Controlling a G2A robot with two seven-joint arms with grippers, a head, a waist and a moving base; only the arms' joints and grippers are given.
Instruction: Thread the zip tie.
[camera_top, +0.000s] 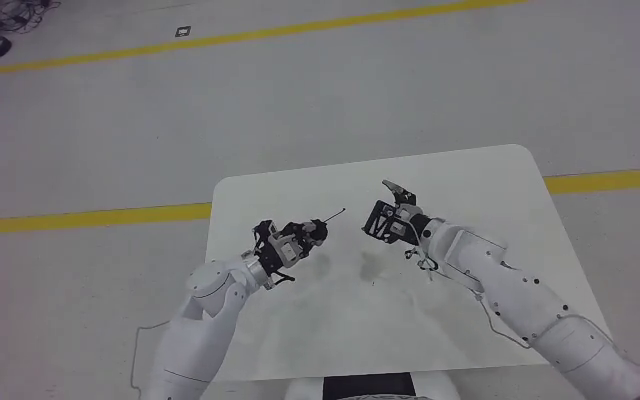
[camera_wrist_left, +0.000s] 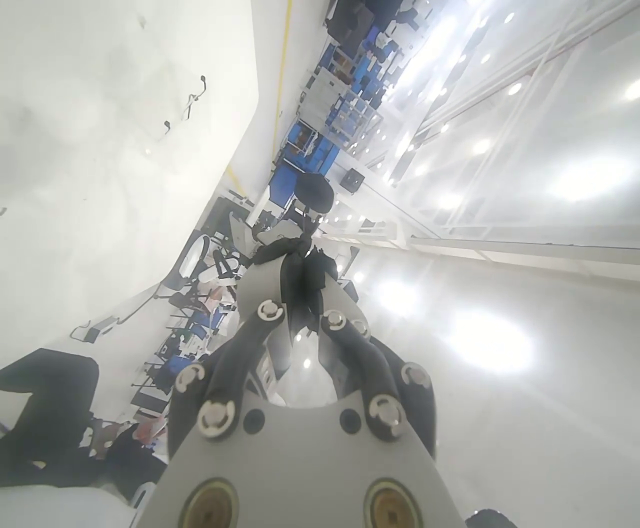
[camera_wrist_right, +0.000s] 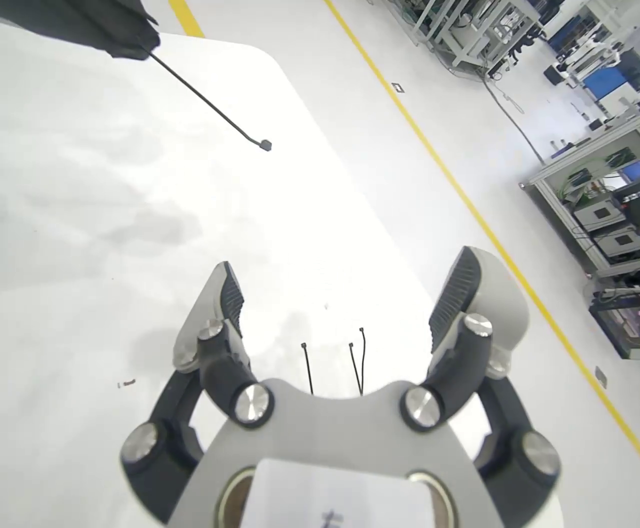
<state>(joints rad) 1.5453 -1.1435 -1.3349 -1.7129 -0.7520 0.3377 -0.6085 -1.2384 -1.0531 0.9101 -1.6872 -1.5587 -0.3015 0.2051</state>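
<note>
My left pincer (camera_top: 314, 231) clamps the thin black plastic zip tie (camera_wrist_right: 210, 104) above the white bench (camera_top: 480, 190), head end free; likely light, springy, slick, so my right pincer (camera_wrist_right: 345, 265), wide above the bench, should pinch near the head.

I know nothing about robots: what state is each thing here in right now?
left gripper: fingers shut on the zip tie, raised above the table.
zip tie: held at one end, straight, unthreaded, head end sticking out free.
right gripper: fingers open, empty.
spare zip ties: lying loose on the table, unlooped.
</note>
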